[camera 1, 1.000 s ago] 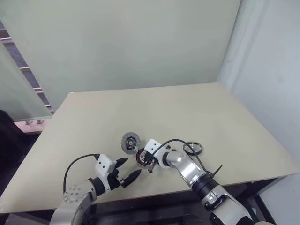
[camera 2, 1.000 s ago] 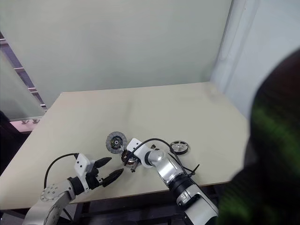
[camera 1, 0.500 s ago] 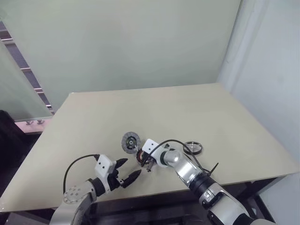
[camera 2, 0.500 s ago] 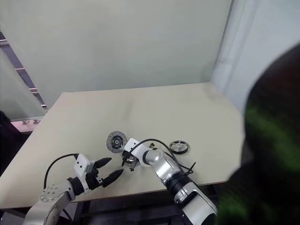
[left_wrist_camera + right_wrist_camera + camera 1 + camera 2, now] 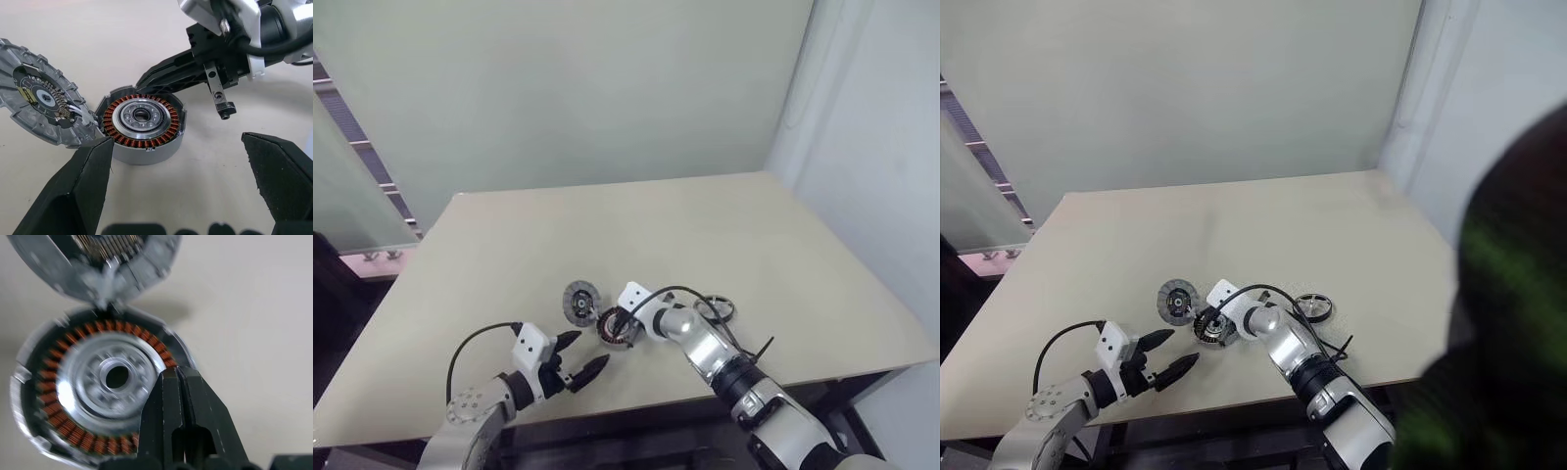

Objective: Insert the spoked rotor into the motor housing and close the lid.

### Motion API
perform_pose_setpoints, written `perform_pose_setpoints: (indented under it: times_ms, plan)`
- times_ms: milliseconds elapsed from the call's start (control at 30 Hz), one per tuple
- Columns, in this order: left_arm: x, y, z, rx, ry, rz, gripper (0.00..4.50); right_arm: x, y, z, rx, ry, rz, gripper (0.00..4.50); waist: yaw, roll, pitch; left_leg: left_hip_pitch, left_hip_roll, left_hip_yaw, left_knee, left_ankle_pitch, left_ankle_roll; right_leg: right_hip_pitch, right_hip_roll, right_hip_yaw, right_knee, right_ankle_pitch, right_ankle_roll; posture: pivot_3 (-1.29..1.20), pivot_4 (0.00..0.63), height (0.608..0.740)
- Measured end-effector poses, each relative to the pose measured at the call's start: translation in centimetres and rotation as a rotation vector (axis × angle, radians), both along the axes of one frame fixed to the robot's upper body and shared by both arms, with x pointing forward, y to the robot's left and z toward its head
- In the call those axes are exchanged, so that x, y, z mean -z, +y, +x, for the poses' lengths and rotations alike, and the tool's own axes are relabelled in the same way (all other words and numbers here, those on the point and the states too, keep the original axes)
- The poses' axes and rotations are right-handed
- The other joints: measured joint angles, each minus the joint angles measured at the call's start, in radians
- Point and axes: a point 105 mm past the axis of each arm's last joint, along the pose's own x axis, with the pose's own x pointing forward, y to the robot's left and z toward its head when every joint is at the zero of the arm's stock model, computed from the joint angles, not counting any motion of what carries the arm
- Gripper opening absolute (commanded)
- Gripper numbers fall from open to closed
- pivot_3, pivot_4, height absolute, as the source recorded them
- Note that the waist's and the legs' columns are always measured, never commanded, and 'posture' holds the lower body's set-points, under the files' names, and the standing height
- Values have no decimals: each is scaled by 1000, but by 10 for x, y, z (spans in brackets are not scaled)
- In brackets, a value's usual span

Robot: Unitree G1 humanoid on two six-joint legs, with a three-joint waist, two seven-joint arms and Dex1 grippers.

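The right gripper [image 5: 177,374] has moved a little farther onto the table since one second ago, and it now reaches over the motor housing [image 5: 615,327], while before it was at the housing's near side. The lid [image 5: 580,303] and the housing lie about where they were before. The left gripper [image 5: 580,358] has stayed in its place.

Nearest to the table's front edge, at about 7 o'clock from the housing, the left gripper hovers low over the table [image 5: 724,235] with its two black fingers spread wide and nothing between them. In the left wrist view the housing sits ahead of the gap between these fingers, apart from them.

Next comes the housing, lying flat with its copper-orange windings and silvery hub facing up. The right gripper's fingers are pressed together, holding nothing. Their tips lie over the winding ring on the right part of the housing; I cannot tell if they touch it.

The lid lies at about 10 o'clock from the housing, and its edge touches the housing's rim in the wrist views.

The spoked rotor [image 5: 717,309] lies flat on the table at about 2 o'clock from the housing, on the other side of the right arm, well apart from both grippers.
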Motion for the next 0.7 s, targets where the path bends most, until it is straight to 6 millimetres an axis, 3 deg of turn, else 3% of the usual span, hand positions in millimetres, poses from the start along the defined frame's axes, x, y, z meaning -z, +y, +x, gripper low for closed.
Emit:
perform_pose_setpoints:
  times_ms: [100,333,700]
  plan:
    - [0,0,0,0,0,1,4500,-1,0,-2,3,42,20,28,1,0,0,0,0,-1,1,0,0,1,0,0,0,0,0,0,0,740]
    - [-1,-1,3,0,-7,-2,4500,0,-1,-7,-35,75,6,2323,0,0,0,0,1,0,1,0,0,0,1,0,0,0,0,0,0,740]
    - [1,0,0,-3,5,-3,4500,2,5,-12,-66,64,-11,2323,0,0,0,0,4,0,1,0,0,0,4,0,0,0,0,0,0,740]
